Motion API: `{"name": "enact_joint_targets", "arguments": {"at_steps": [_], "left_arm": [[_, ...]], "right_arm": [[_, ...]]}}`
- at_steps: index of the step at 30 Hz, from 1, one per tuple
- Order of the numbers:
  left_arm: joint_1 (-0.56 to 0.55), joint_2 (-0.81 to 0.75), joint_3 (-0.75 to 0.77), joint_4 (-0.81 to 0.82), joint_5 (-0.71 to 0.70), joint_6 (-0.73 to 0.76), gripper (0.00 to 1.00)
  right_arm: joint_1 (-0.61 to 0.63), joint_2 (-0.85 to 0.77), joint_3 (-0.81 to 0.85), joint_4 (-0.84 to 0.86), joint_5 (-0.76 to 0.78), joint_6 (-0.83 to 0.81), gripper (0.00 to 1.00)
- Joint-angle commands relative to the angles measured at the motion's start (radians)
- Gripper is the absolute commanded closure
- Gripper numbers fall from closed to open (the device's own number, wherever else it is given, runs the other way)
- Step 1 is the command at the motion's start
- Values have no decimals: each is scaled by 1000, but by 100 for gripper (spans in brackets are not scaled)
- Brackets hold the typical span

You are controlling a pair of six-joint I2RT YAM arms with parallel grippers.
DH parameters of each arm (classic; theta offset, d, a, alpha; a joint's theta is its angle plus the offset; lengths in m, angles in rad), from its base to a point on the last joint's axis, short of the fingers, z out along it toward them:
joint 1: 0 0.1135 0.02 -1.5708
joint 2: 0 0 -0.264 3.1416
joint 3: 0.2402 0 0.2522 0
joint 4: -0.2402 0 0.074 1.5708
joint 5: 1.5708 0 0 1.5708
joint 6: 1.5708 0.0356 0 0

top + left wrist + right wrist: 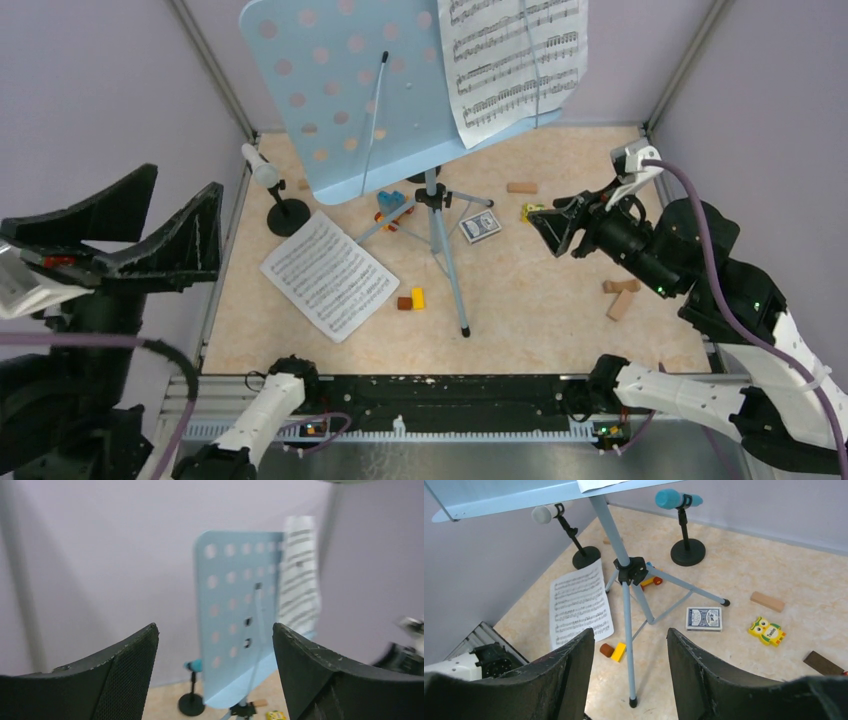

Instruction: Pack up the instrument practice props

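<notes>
The light-blue perforated music rack (350, 90) stands on tripod legs (440, 250) at mid-table, with a sheet-music page (515, 60) on its right side. Another page (328, 273) lies flat to the left of the legs. The white microphone (262, 165) sits in a black round-based holder (288, 217) at the back left. The blue microphone (671, 499) in its holder (687, 552) shows in the right wrist view. My left gripper (185, 188) is open and empty, raised high at the left, facing the rack (235, 630). My right gripper (553, 228) is open and empty, right of the tripod (626, 620).
A card deck (480, 226), a blue-and-orange toy car (392, 208) and a yellow owl toy (531, 211) lie near the tripod. Wooden blocks (521, 187) (620, 297) lie to the right. Small yellow and brown blocks (411, 299) sit by the front leg. Purple walls enclose the table.
</notes>
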Motion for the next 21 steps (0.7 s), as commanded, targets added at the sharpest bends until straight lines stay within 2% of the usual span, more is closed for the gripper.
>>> {"name": "enact_joint_targets", "arguments": {"at_steps": [1, 3, 6, 9, 14, 17, 21], "left_arm": [[-178, 136, 110, 135, 298, 70, 13], [-299, 192, 126, 143, 341, 117, 14], [-480, 267, 145, 119, 321, 190, 14], [-615, 334, 158, 113, 322, 225, 15], [-823, 441, 210, 89, 199, 288, 17], [-890, 481, 220, 113, 122, 290, 16], [-894, 524, 181, 186, 44, 213, 16]], "right_arm": [[10, -27, -3, 5, -64, -25, 45], [9, -35, -1, 7, -79, -35, 45], [9, -41, 20, -21, -61, -43, 45], [10, -51, 38, -54, -36, -45, 45], [10, -92, 27, -51, -4, -20, 45], [10, -114, 9, -20, 4, -14, 45], [10, -99, 18, -5, 3, -33, 44]]}}
